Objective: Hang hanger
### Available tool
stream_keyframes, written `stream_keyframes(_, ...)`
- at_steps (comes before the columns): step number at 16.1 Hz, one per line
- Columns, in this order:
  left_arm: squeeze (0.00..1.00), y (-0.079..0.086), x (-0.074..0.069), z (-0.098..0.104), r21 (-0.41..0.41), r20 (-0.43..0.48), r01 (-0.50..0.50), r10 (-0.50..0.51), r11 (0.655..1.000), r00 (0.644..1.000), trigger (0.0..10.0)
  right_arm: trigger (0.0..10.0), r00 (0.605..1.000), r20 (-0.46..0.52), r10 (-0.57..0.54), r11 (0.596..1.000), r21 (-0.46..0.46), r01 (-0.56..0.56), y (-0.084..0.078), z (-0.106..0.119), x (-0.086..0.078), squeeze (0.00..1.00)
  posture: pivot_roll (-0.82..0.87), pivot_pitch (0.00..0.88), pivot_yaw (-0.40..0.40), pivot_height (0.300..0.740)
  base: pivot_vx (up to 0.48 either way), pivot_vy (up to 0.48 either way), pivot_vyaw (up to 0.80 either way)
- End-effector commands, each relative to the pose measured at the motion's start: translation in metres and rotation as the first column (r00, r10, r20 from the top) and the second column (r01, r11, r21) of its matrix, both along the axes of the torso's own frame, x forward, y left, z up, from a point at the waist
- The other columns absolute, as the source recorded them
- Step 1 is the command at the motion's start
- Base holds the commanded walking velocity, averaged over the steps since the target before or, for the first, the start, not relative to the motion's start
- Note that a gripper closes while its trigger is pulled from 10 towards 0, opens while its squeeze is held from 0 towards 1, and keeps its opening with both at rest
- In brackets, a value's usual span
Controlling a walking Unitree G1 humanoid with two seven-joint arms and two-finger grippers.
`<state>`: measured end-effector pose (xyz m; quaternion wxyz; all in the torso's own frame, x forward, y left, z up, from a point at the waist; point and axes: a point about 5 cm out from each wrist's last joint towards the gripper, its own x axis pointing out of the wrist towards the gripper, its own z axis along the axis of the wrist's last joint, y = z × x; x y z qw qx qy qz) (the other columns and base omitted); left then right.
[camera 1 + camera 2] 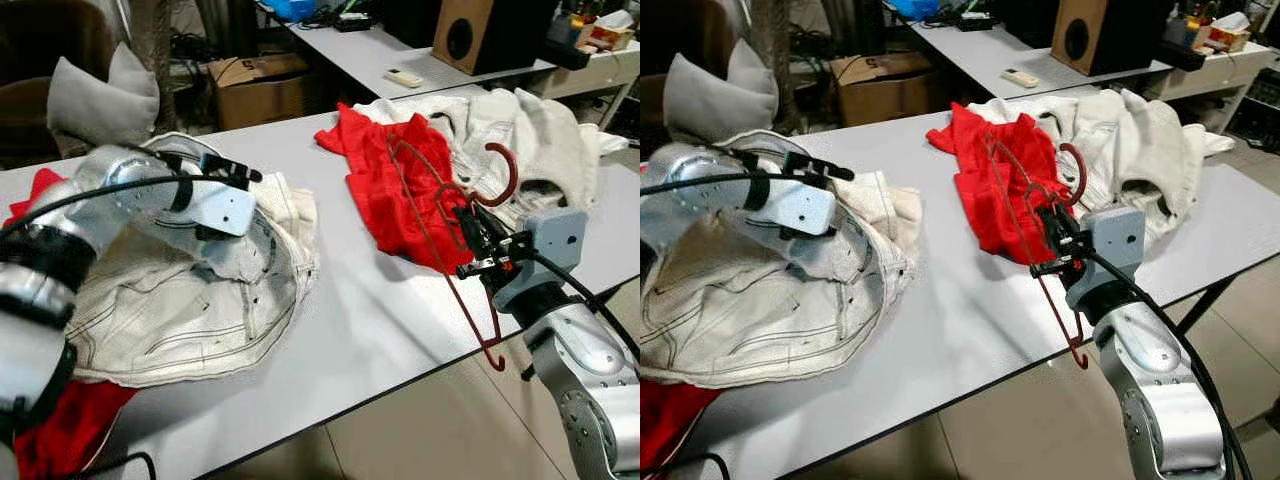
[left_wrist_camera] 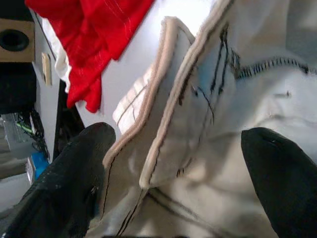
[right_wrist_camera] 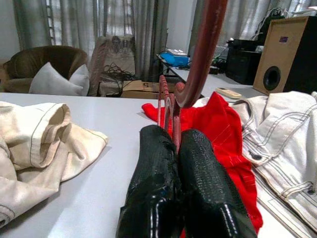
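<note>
A dark red hanger (image 1: 432, 225) stands tilted over the table's front right edge, its hook (image 1: 508, 172) up and its lower end hanging past the edge. My right gripper (image 1: 478, 243) is shut on its thin bars, as the right wrist view shows between the black fingers (image 3: 153, 163). Behind the hanger lies a red garment (image 1: 385, 175). My left gripper (image 2: 173, 171) is open low over a cream jacket (image 1: 190, 300) at the left, with the jacket's collar (image 2: 163, 99) between its spread fingers (image 2: 64, 188).
A white jacket (image 1: 535, 125) is heaped at the table's back right. A second table (image 1: 370, 55) stands behind with a remote (image 1: 403, 77) and a speaker (image 1: 475, 35). A cardboard box (image 1: 255, 90) and a grey pillow (image 1: 100, 95) sit beyond the grey table (image 1: 350, 320).
</note>
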<state>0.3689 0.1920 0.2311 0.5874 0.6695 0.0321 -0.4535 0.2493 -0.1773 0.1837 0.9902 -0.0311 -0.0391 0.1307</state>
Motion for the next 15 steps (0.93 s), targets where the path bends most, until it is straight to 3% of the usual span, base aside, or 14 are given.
stream_keyframes(1, 0.00, 0.000, 0.002, 0.007, 0.016, 0.014, 0.018, -0.018, 1.000, 1.000, 0.1, 10.0, 1.000, 0.015, -0.007, 1.000, -0.007, 0.007, -0.002, 0.003, 0.001, 0.00, -0.12, 0.000, 0.023, 0.740, 0.000, 0.000, 0.00)
stream_keyframes(7, 0.00, 0.000, 0.003, 0.012, 0.039, -0.001, 0.056, -0.056, 0.998, 0.998, 0.0, 10.0, 1.000, 0.012, -0.013, 1.000, -0.008, 0.013, -0.002, 0.002, 0.000, 0.00, -0.12, 0.000, 0.028, 0.740, 0.000, 0.000, 0.00)
stream_keyframes(15, 0.00, -0.012, 0.003, -0.004, 0.029, -0.015, 0.116, -0.116, 0.993, 0.993, 0.0, 10.0, 1.000, 0.014, -0.019, 1.000, -0.006, 0.019, -0.002, 0.002, 0.002, 0.00, -0.11, 0.000, 0.028, 0.740, 0.000, 0.000, 0.00)
